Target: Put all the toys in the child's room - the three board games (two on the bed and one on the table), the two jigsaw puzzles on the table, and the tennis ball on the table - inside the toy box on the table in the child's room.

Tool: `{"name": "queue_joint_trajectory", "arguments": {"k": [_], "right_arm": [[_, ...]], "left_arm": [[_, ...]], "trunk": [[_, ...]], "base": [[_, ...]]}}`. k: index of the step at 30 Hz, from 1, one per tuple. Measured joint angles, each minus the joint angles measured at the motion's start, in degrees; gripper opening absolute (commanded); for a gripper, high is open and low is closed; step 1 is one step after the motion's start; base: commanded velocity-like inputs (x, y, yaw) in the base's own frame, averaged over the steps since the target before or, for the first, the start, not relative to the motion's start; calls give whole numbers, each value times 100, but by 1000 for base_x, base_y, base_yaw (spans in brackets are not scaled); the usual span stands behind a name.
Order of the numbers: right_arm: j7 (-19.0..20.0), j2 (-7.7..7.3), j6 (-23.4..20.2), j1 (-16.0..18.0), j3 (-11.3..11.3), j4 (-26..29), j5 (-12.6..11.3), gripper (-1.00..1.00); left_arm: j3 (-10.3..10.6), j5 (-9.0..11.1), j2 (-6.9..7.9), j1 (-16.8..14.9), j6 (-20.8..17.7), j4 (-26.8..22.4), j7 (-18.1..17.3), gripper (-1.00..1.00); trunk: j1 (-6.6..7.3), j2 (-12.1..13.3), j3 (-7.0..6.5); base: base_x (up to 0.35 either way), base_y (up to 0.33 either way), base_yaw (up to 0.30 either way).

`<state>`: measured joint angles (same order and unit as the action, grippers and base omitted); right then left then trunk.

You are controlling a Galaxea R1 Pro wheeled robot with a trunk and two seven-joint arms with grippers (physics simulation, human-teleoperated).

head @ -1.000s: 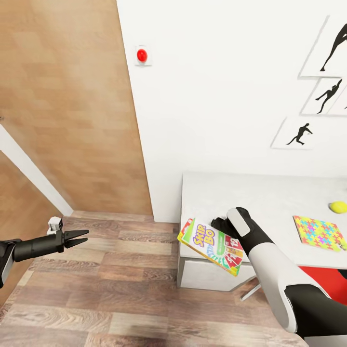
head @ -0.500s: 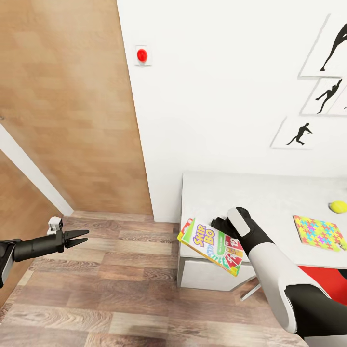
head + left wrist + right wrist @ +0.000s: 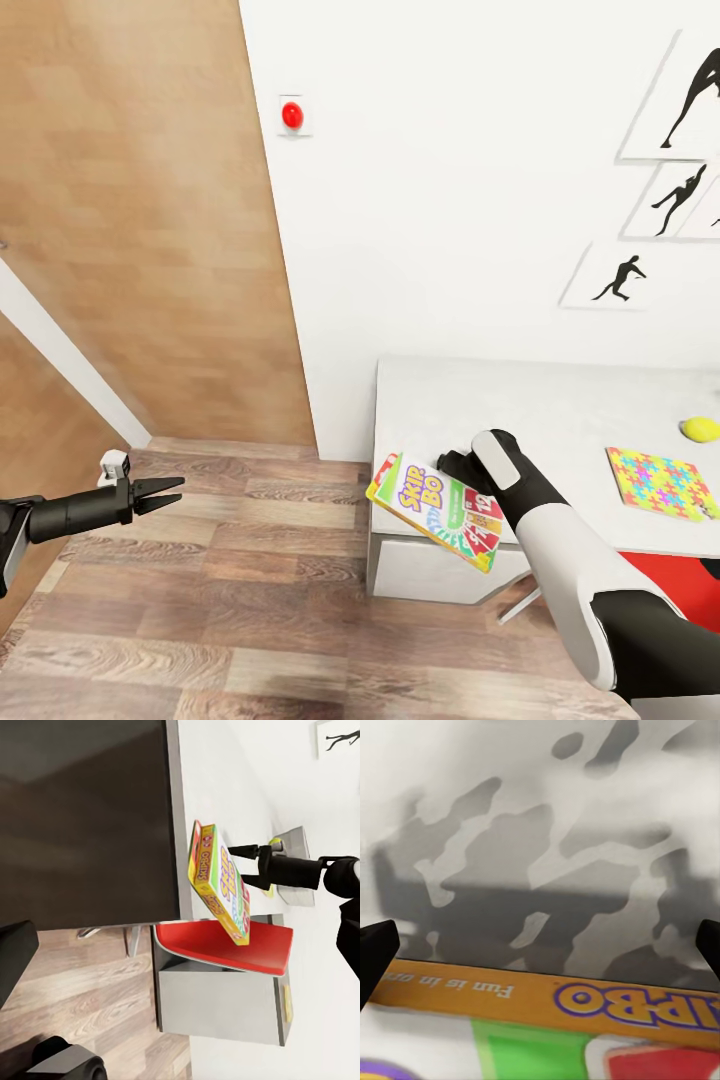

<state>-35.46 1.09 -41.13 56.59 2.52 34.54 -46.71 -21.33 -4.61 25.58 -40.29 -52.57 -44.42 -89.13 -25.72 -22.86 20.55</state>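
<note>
The desk (image 3: 560, 400) carries one jigsaw puzzle (image 3: 657, 482) and the tennis ball (image 3: 699, 429), both unpacked. The right pincer (image 3: 455, 470) is open beside the Skip-Bo box (image 3: 435, 508) over the desk's near corner, undelivered. The left pincer (image 3: 165, 494) hangs open, empty.

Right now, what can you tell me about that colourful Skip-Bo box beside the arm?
The Skip-Bo box is a flat rectangular board game with a yellow-orange edge, a white-green face and numbered cards printed on it. The right gripper is open beside it, and it lies on the near left corner of the table, partly over the floor.
</note>
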Motion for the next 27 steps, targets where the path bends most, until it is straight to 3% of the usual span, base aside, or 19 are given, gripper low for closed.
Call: {"name": "queue_joint_trajectory", "arguments": {"k": [20,23,27], "right_arm": [[6,-4,45,0,2,11,-47,100],[-6,-9,12,0,12,-6,97,100],[-8,-9,11,0,12,-6,99,100]], "left_arm": [[0,0,1,-1,0,1,0,100],[0,0,2,0,0,-1,0,100],[0,1,2,0,0,0,0,100]], "trunk": [[-2,2,0],[-3,3,0],[-3,2,0]], "base": [[-6,-25,0],[-110,-1,0],[-73,0,0]]}}
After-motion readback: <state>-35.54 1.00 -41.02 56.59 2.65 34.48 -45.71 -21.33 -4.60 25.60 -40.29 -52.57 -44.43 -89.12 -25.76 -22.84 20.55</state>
